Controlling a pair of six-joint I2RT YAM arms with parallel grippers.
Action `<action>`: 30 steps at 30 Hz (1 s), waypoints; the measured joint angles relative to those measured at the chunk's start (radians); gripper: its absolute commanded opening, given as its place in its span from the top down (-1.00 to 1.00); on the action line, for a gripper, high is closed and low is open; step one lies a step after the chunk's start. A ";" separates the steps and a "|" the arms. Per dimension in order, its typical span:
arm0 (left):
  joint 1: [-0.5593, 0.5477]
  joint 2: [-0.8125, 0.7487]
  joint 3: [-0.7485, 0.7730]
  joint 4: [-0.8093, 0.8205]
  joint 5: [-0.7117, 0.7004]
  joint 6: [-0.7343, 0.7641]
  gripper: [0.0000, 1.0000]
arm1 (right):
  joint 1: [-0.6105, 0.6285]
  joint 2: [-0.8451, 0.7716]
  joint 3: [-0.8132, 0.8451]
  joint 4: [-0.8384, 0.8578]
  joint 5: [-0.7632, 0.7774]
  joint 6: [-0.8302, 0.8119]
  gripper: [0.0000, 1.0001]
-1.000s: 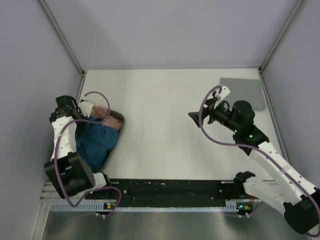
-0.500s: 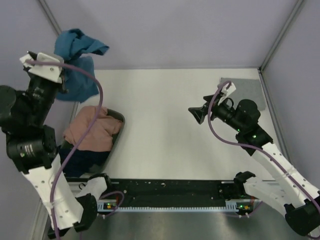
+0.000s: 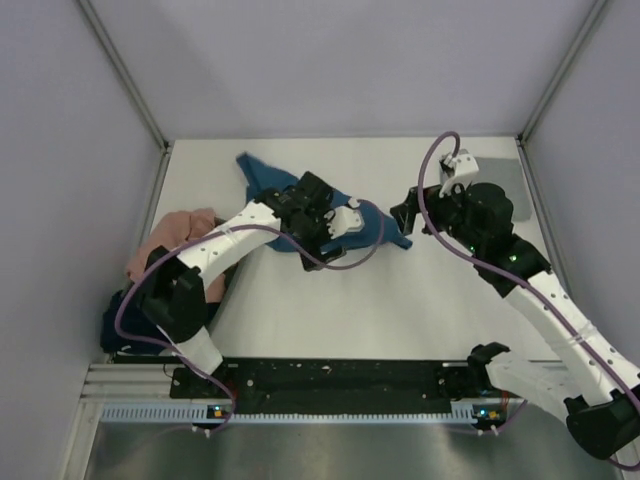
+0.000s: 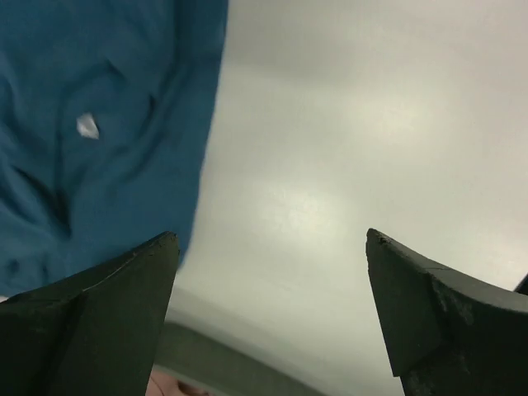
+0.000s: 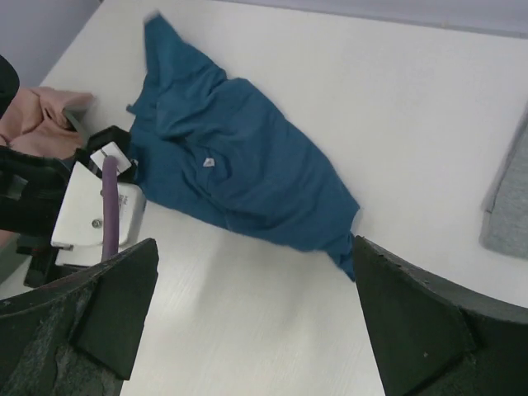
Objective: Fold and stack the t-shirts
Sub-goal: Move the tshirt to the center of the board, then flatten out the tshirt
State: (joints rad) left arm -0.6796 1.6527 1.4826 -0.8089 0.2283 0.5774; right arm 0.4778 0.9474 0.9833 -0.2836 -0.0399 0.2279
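A teal-blue t-shirt (image 3: pixel 270 180) lies crumpled across the middle of the table, also seen in the right wrist view (image 5: pixel 239 165) and the left wrist view (image 4: pixel 99 124). My left gripper (image 3: pixel 318 225) hovers over its near edge, open (image 4: pixel 272 280), with bare table between the fingers. My right gripper (image 3: pixel 403 215) is open (image 5: pixel 256 289) just right of the shirt's tip, holding nothing. A grey t-shirt (image 3: pixel 505 170) lies flat at the back right, partly behind the right arm. A salmon-pink t-shirt (image 3: pixel 175 235) and a dark navy one (image 3: pixel 120 325) are heaped at the left edge.
Walls close the table on the left, back and right. A black rail (image 3: pixel 330 375) runs along the near edge between the arm bases. The left arm's purple cable (image 3: pixel 345 262) loops over the table near the teal shirt.
The left arm swung from high at the left down to the table's middle, laid the teal shirt there and opened. The right gripper shifted slightly toward the back.
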 measured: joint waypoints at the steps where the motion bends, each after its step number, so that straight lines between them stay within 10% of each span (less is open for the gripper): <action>1: 0.008 0.018 -0.047 -0.029 -0.022 0.007 -0.97 | 0.000 0.000 -0.001 -0.014 0.007 -0.003 -0.97; 11: 0.275 -0.107 -0.111 0.034 -0.156 0.106 -0.85 | 0.014 0.291 0.008 -0.042 -0.048 -0.078 -0.97; 21: 0.407 0.183 -0.144 0.117 -0.298 0.098 -0.56 | 0.026 0.782 0.243 -0.077 -0.027 -0.130 -0.85; 30: 0.571 0.204 -0.158 0.175 -0.311 0.048 -0.43 | 0.026 0.948 0.282 -0.096 -0.024 -0.121 0.61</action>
State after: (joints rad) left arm -0.1089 1.8568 1.3251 -0.6334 -0.0822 0.6254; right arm 0.5041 1.8954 1.2655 -0.3794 -0.0639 0.1074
